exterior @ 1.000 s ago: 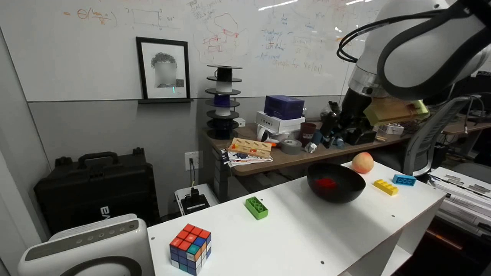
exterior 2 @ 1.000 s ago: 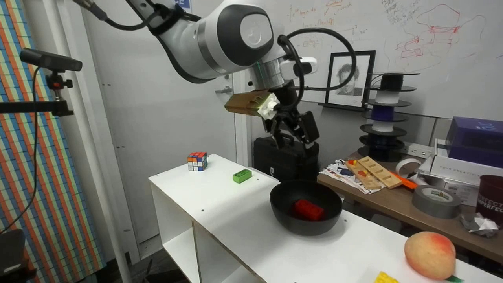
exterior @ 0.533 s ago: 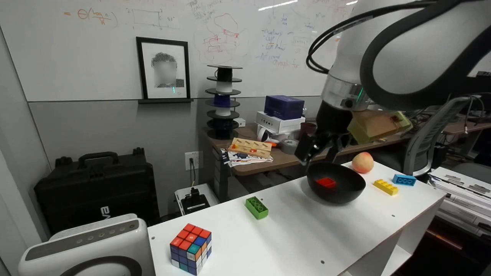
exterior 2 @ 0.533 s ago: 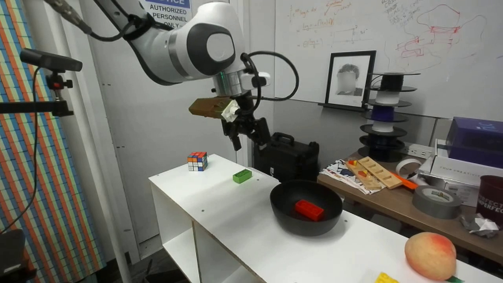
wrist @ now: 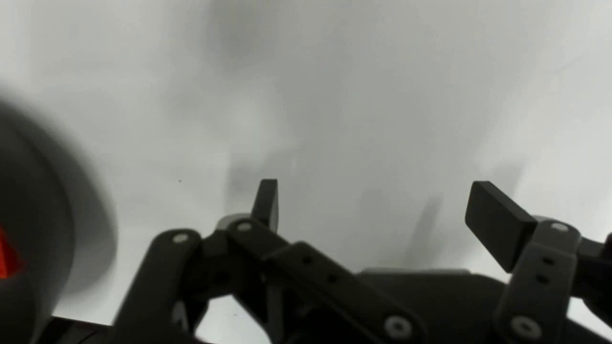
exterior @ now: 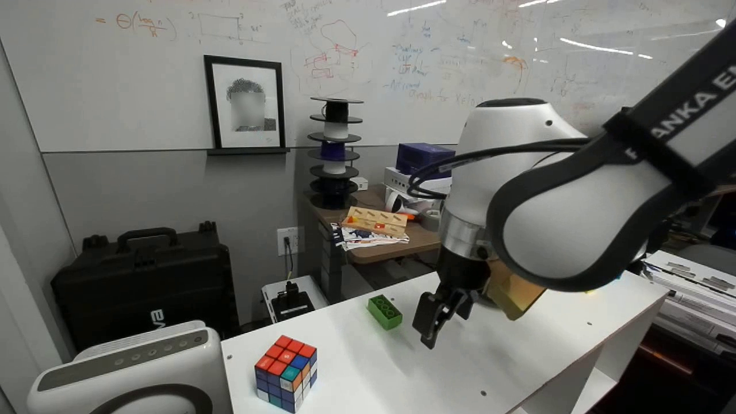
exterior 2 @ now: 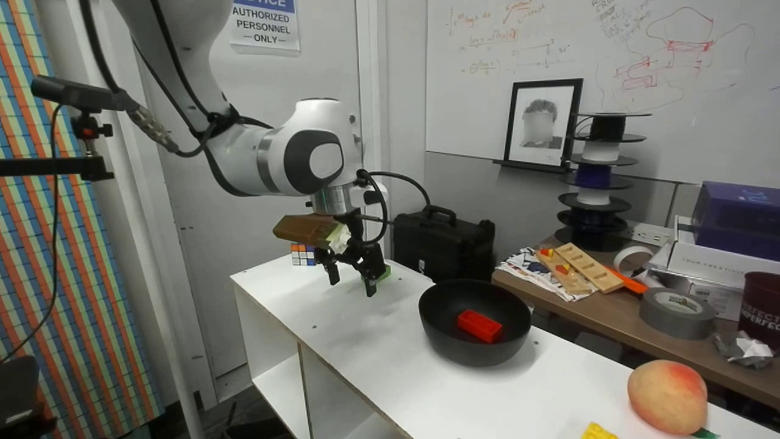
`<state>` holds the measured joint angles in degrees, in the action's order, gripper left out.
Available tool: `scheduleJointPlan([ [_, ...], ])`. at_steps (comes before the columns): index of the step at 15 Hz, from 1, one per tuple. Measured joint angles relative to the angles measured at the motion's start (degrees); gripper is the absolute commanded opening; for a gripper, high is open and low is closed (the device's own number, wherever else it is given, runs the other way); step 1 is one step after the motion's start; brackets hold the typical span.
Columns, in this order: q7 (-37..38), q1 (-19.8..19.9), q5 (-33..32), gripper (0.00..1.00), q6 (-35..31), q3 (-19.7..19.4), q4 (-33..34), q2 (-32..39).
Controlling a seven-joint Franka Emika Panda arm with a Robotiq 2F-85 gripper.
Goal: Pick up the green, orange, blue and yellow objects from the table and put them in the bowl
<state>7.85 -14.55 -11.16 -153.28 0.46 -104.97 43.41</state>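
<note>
The green block (exterior: 384, 312) lies on the white table, and is partly hidden behind my gripper in an exterior view (exterior 2: 384, 274). My gripper (exterior: 445, 326) is open and empty above the table between the green block and the black bowl (exterior 2: 436, 332); its spread fingers (wrist: 375, 203) show in the wrist view. The bowl holds a red block (exterior 2: 480, 326); its side also shows at the wrist view's left (wrist: 33, 177). The yellow block (exterior 2: 598, 431) is cut by the frame edge. An orange-red peach (exterior 2: 667, 396) lies beside it. The blue block is almost wholly hidden behind the arm.
A Rubik's cube (exterior: 286, 374) stands at one end of the table, partly covered by the gripper in an exterior view (exterior 2: 303, 254). A white appliance (exterior: 132, 374) stands beside that end. A brown desk (exterior 2: 609, 314) with tape and boxes runs behind the table.
The arm has moved away from above the bowl toward the green block and come down lower over the table. The gripper stays open. The objects have not moved.
</note>
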Motion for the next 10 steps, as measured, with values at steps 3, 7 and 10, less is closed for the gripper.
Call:
scheduleJointPlan([
  [3,-0.15,-1.55,-0.64,1.00,-1.92,-0.02,3.81,3.24],
  [7,-0.15,-2.68,-0.65,1.00,-4.42,-0.22,8.37,5.92],
  [10,-0.15,-2.75,-0.65,1.00,-5.49,-0.76,11.18,7.97],
])
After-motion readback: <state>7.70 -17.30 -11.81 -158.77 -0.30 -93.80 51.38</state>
